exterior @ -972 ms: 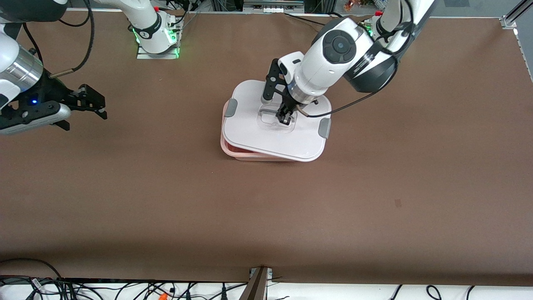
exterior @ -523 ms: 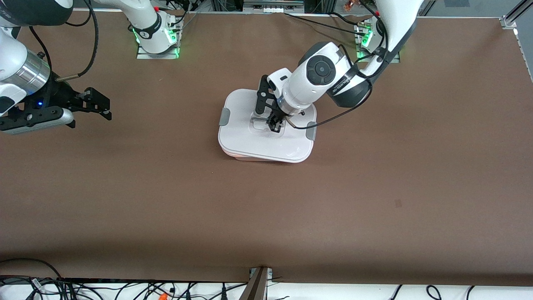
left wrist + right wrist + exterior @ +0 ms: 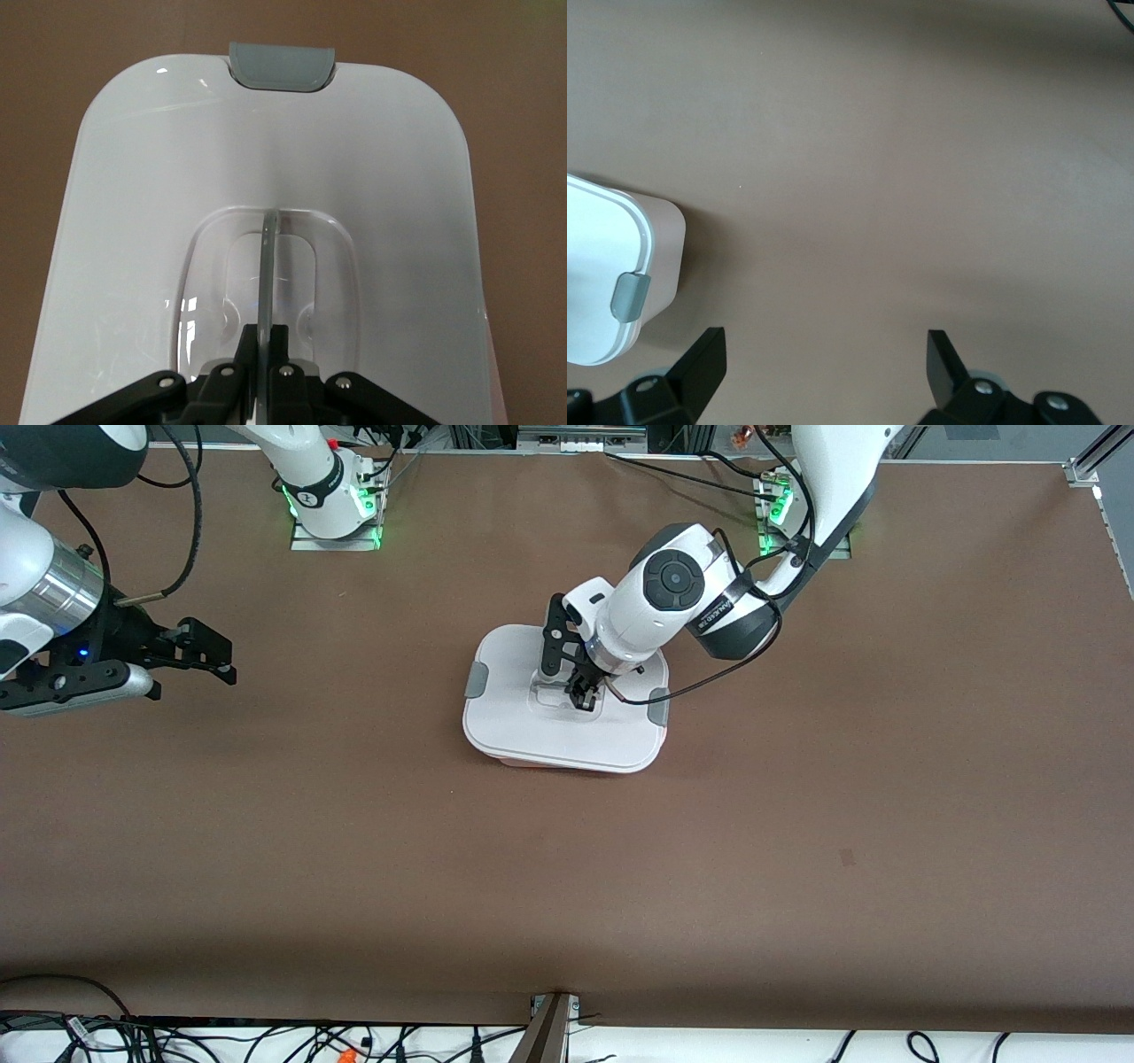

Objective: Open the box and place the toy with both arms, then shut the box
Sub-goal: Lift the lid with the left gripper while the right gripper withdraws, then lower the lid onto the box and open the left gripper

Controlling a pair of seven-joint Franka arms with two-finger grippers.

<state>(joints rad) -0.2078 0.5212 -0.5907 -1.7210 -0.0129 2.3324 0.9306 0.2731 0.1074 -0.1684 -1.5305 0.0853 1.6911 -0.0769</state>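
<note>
- The box (image 3: 564, 755) is set mid-table, its pale pink tub all but covered by the white lid (image 3: 514, 717), which is laid flat and nearly square on the rim.
- The left gripper (image 3: 583, 691) is planted in the lid's recessed centre; its fingers (image 3: 237, 354) are pressed together on the thin upright handle (image 3: 267, 266), presumably so the lid can be steered by one central hold.
- Grey clips (image 3: 477, 680) are seen at both short ends; whether they are latched cannot be told.
- The toy is not seen in any view; it is judged to be shut inside the tub.
- The right gripper (image 3: 205, 657) is held over bare table toward the right arm's end, well apart from the box, jaws spread and empty; this arm waits.
- In the right wrist view the box corner (image 3: 660, 243) and one clip (image 3: 631, 295) are caught at the edge.
- Closing is judged nearly done; release remains.
</note>
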